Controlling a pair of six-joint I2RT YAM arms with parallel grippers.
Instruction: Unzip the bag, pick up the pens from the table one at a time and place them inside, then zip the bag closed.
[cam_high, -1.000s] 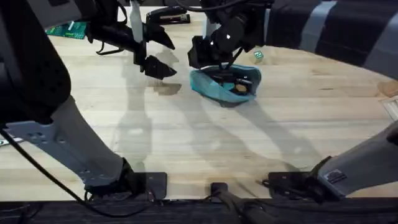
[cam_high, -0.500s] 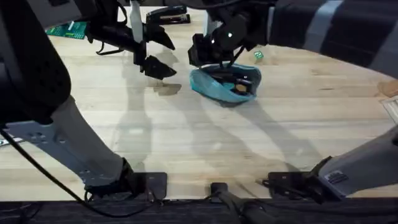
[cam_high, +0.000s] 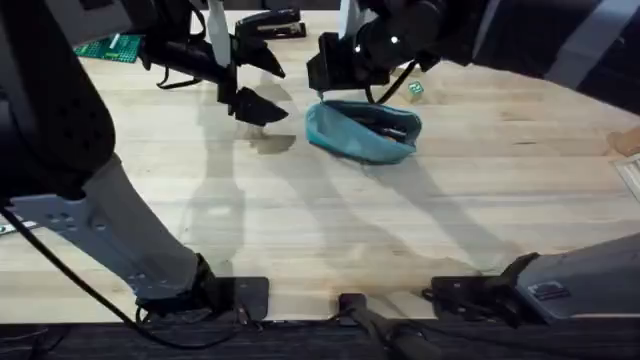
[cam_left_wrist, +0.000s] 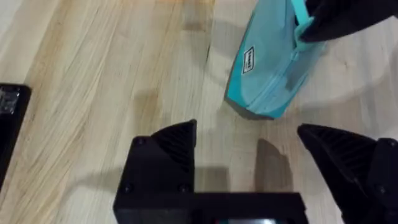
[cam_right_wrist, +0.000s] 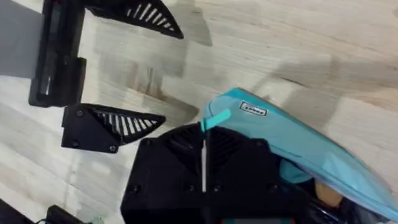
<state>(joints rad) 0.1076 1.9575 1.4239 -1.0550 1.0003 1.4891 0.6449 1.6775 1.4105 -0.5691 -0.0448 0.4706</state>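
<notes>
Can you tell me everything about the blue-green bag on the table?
The bag is a teal, soft fabric pouch, long and rounded, lying on the wooden table. Its top gapes open, with dark things inside. It has a small white label on one side and a teal zipper tab at one end. The right gripper is shut on that tab. The left gripper hangs open beside it, not touching.

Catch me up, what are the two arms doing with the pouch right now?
The right gripper is shut on the teal zipper pull at one end of the bag, which lies on the table with its top open and dark items visible inside. The left gripper hangs open just beside that same end, holding nothing. A black stapler sits at the far edge. It looks like the zipping stage, though the bag is not yet closed.
</notes>
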